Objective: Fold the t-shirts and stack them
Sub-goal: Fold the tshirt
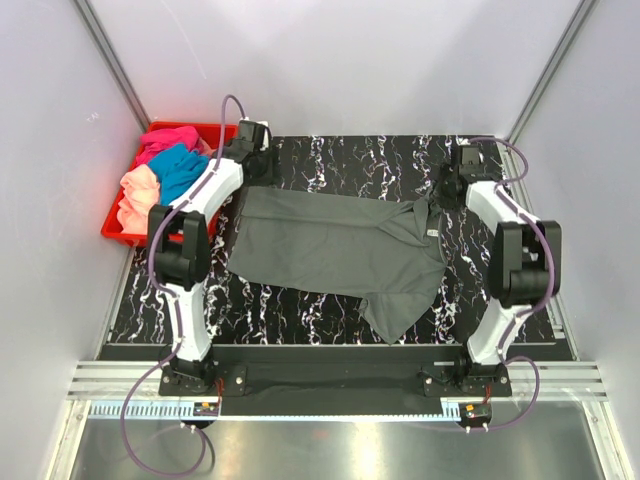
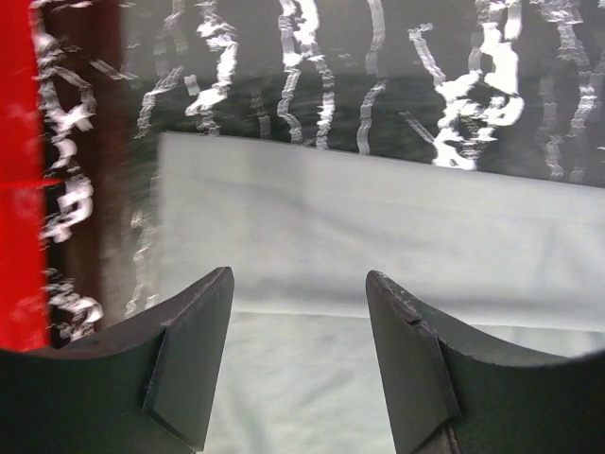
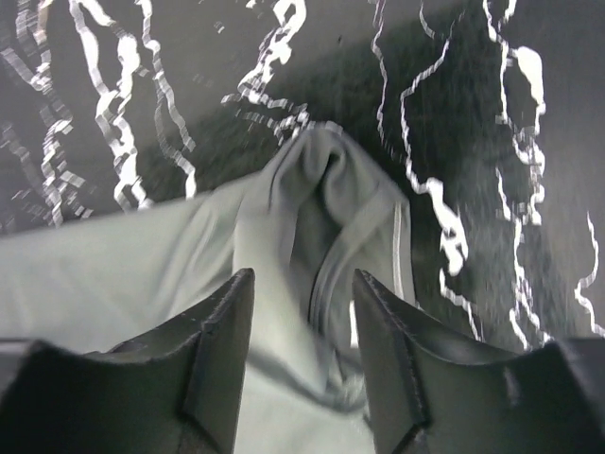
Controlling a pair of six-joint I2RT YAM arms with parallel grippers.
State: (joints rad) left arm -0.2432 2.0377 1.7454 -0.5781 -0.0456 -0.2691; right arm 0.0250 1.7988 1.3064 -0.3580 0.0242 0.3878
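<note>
From above, the dark grey t-shirt [image 1: 320, 245] lies flat in the middle of the black marble table [image 1: 330, 160]. Its long way runs from left to right. The bottom hem is at the left end, right by the left gripper [image 1: 255, 155]. The neck is at the right end, right by the right gripper [image 1: 452, 185]. 1 sleeve sticks out toward the bottom of the frame. A pink t-shirt [image 1: 170, 140], a teal t-shirt [image 1: 185, 170] and a peach t-shirt [image 1: 138, 195] sit bunched in the red crate [image 1: 112, 228] at the upper left.

In the left wrist view, the 2 fingers stand apart and hold nothing. The shirt's far side edge runs straight across the frame just past the fingertips. The crate shows at the left edge.

In the right wrist view, the 2 fingers stand apart too, with nothing pinched. Crumpled cloth from the neck end lies between and just past them.

Each arm is nearest to its own end of the shirt, so I think a fold brings the 2 ends together along that long way.
</note>
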